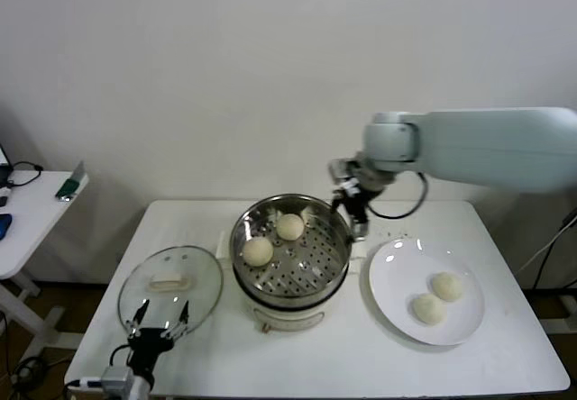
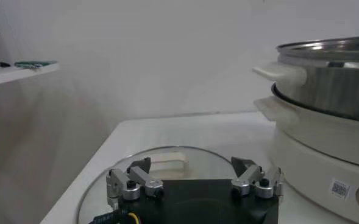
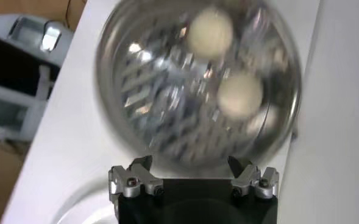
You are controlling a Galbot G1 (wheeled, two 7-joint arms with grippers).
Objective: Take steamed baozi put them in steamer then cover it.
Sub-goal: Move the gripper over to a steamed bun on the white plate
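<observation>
Steel steamer [image 1: 290, 254]: two baozi [image 1: 289, 226] | right gripper [image 1: 353, 216] open, empty | left gripper [image 1: 160, 320] open | risk: rim strike on exit

Showing cream-white on the four steamed baozi [image 1: 258, 251], two lying past the right gripper [image 1: 353, 213] in the steamer [image 1: 338, 238], gleaming silver steel with a dotted pattern of holes across its floor, over a cream-white base. Sitting white: the plate [image 1: 392, 269] and the table [image 1: 505, 346]. Gleaming clear, ahead of the black-and-silver left gripper [image 1: 160, 317]: the cover [image 1: 203, 278], metal-rimmed, cream-white at its handle.
</observation>
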